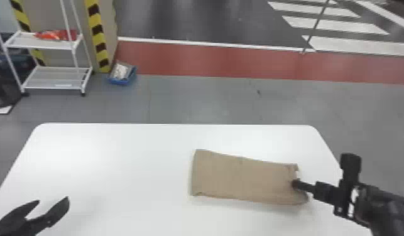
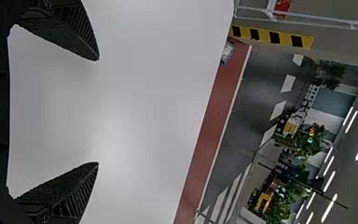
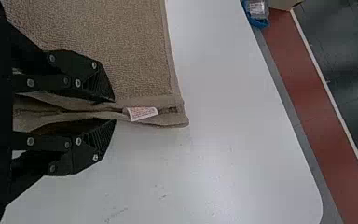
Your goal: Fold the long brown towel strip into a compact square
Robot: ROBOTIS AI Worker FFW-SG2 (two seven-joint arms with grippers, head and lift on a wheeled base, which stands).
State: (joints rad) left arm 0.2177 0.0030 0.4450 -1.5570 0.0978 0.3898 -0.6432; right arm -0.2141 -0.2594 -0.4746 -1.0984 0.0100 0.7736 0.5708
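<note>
Near the right edge of the counter [image 1: 100, 163], the right claw [image 3: 115, 110] is clamped on the towel [image 1: 242, 179]; the left claw [image 2: 99, 111] is spread. Folding seems prepared; next, the held end should go over leftward.

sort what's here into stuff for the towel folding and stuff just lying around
For the job:
- brown towel
- right gripper, closed on the towel's end
- left gripper, open
- white table

Just around:
- white shelf rack
- red item on it
- blue bin
</note>
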